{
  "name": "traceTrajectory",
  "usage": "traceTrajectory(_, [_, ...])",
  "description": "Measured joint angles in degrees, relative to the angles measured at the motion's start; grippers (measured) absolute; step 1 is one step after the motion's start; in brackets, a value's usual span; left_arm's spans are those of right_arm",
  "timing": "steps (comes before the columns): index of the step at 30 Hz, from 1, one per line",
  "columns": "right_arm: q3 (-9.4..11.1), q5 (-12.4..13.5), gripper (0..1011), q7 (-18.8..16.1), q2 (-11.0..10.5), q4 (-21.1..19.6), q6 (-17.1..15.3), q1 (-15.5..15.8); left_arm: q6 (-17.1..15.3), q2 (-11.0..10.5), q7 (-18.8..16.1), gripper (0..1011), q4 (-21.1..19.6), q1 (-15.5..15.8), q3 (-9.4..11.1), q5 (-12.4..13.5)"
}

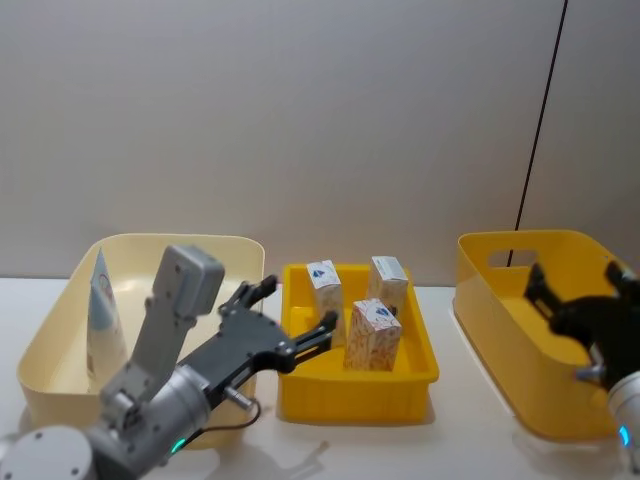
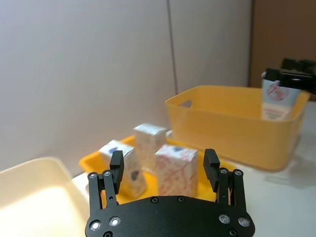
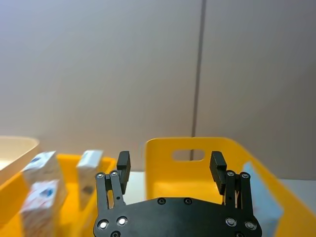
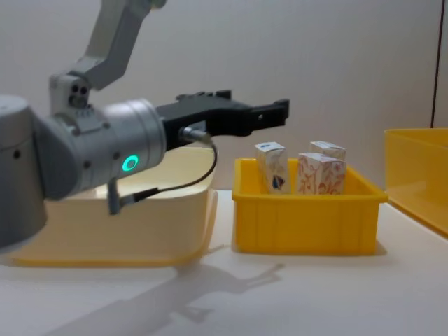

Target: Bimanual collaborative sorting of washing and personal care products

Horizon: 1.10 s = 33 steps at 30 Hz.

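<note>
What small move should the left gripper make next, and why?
Probably ease the left gripper forward and down around the orange-patterned white carton: its open, empty jaws face that carton in the small yellow plastic tray but do not yet enclose it.

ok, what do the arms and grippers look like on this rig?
Left arm and right arm: silver-grey rounded links. Left gripper and right gripper: flat black plates with silver screws, two blocky black jaws each. The left arm's wrist has a green ring light and a looping black cable.
</note>
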State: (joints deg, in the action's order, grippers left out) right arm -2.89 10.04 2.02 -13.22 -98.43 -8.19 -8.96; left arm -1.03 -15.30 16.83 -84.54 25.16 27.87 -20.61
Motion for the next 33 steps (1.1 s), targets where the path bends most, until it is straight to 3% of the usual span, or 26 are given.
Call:
traceTrajectory(11, [-6.31, 4.00, 1001, -3.65, -3.84, -1.79, 3.92, 6.11, 0.13, -3.21, -7.93, 1003, -4.25, -5.71, -0.94, 4.46])
traceTrajectory(18, [-9.13, 5.84, 1002, -5.32, -5.55, -2.58, 5.70, 8.90, 0.19, -5.24, -12.88, 1003, -6.87, -9.24, -1.51, 7.24])
traceTrajectory(24, [-9.99, 6.40, 1001, -5.81, -6.07, -2.82, 6.22, 9.70, 0.23, -6.40, -15.77, 1003, -8.40, -11.27, -1.83, 8.86])
traceTrajectory(33, [-10.05, 6.44, 1001, -5.85, -6.11, -2.84, 6.25, 9.79, 0.24, -6.57, -16.19, 1003, -8.63, -11.57, -1.88, 9.11])
